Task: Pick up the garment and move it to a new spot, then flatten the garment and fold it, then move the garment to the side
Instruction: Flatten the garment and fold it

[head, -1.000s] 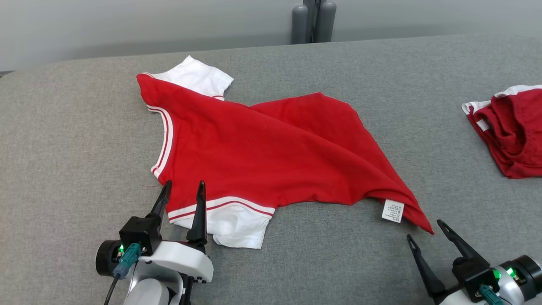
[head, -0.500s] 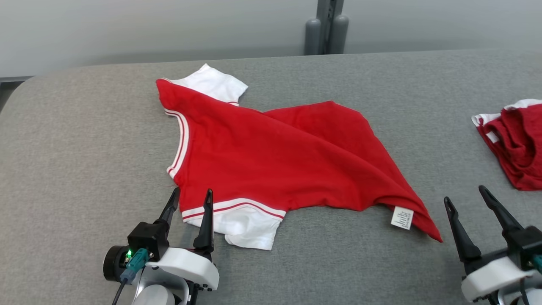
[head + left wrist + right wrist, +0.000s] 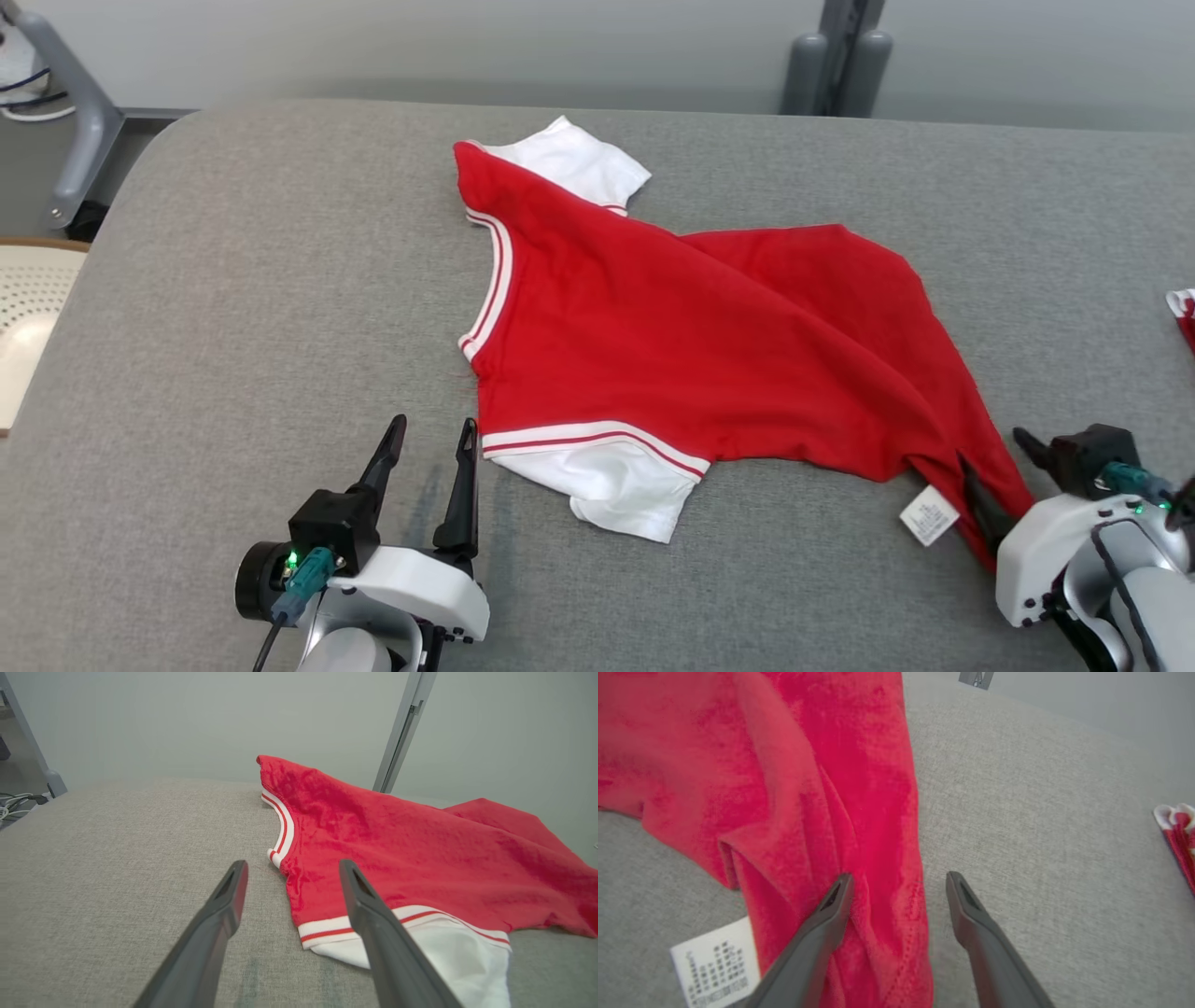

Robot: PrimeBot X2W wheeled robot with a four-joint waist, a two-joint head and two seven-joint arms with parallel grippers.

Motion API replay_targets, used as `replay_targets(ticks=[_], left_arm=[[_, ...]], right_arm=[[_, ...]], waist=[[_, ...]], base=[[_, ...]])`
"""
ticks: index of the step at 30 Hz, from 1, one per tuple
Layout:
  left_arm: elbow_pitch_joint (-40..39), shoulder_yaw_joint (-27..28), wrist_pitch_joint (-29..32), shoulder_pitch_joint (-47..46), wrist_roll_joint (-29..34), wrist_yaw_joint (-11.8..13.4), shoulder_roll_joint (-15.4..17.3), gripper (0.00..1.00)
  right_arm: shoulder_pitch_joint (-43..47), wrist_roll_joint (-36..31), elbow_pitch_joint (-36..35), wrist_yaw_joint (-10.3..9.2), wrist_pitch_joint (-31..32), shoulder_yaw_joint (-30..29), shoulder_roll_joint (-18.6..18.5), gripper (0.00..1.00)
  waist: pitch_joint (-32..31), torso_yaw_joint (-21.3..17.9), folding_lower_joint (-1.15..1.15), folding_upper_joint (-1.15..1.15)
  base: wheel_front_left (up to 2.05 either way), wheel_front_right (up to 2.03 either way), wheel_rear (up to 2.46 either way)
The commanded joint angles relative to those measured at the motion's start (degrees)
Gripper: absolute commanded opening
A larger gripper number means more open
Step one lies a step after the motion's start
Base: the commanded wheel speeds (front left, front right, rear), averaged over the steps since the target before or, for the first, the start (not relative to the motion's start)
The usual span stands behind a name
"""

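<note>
Compared with a moment ago, the right gripper (image 3: 990,445) is no longer standing clear of the garment (image 3: 700,336): it is now reaching over the garment's pointed hem corner. The head camera is also looking further left, so the whole scene is sitting further right in its view.

The right fingers (image 3: 822,924) are spreading wide and gripping nothing. In the right wrist view one of them is lying over the red cloth just beside the garment's care label (image 3: 714,961). The other is hovering over bare worktop (image 3: 1041,835) just past the garment's hem edge.

The left gripper (image 3: 434,425) is hovering just beside the garment's near sleeve (image 3: 616,481), at the neckline end. Its fingers are standing wide apart and holding nothing.

The garment, a red shirt with white sleeves and striped trim, is lying spread on the grey worktop. A diagonal fold is running across its body, and its far sleeve (image 3: 579,163) is poking out beyond the shoulder. A scrap of red-and-white cloth (image 3: 1184,313) is showing well apart from the garment, beyond its hem end.
</note>
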Motion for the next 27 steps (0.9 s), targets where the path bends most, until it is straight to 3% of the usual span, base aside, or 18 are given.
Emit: replay_targets(ticks=[1,6,7,8,11,15,20,25,27], left_arm=[[-0.06,0.08,0.00,-0.62,-0.42,0.25,0.25,1.00],[-0.30,0.13,0.00,-0.87,-0.47,0.40,0.24,1.00],[-0.31,0.11,0.00,-0.96,-0.50,0.42,0.24,1.00],[-0.33,0.07,0.00,-1.05,-0.54,0.46,0.24,1.00],[-0.49,0.04,0.00,-1.23,-0.73,0.56,0.26,1.00],[-0.68,0.09,0.00,-1.28,-0.87,0.78,0.25,1.00],[-0.77,0.03,0.00,-1.45,-1.01,0.72,0.24,1.00],[-0.72,-0.40,0.00,-1.58,-1.14,0.49,0.25,1.00],[-0.49,-0.87,0.00,-1.63,-1.32,0.31,0.25,1.00]], right_arm=[[-1.16,1.28,0.77,0.01,0.71,1.24,-0.42,1.00],[-4.34,7.65,5.27,0.02,3.77,7.65,-0.37,1.00],[-5.05,8.45,6.06,0.02,3.95,8.61,-0.46,0.95],[-5.74,9.11,6.73,0.02,4.03,9.50,-0.56,0.53],[-8.54,11.60,8.84,0.00,3.63,12.20,-1.40,0.00],[-11.98,12.35,10.97,-0.06,2.18,13.29,-4.13,0.00],[-17.60,6.57,15.15,-0.05,-2.39,12.84,-7.39,0.00],[-20.85,0.96,19.22,-0.02,-7.03,10.72,-7.04,0.00],[-21.46,-0.84,21.25,-0.01,-8.49,9.59,-5.92,0.30]], waist=[[0.24,0.77,0.00,0.00],[0.59,1.57,0.00,0.00],[0.65,1.65,0.00,0.00],[0.71,1.74,0.00,0.00],[0.92,1.91,0.00,0.00],[1.17,1.92,0.00,0.00],[1.58,1.75,0.00,0.00],[1.93,1.62,0.00,0.00],[2.06,1.60,0.00,0.00]], base=[[0.00,0.00,0.00],[0.00,0.00,0.00],[0.00,0.00,0.00],[0.00,0.00,0.00],[0.00,0.00,0.00],[0.00,0.00,0.00],[0.00,0.00,0.00],[0.00,0.00,0.00],[0.00,0.00,0.00]])
